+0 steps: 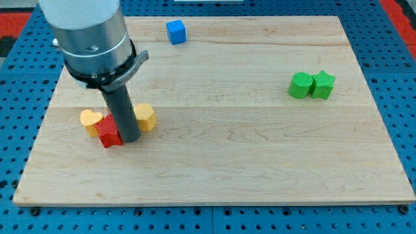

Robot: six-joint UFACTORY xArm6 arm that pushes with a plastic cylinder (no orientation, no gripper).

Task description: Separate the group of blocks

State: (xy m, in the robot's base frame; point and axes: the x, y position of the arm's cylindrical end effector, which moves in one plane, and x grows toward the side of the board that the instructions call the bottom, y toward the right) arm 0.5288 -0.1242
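A pale wooden board rests on blue pegboard.

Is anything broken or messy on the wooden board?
Nothing looks broken or spilled. My tip sits among a red block and two yellow blocks. Two green blocks touch, and a blue cube sits alone.

Arm housing is cut off at the view's top; red block and right yellow block are partly hidden by rod.
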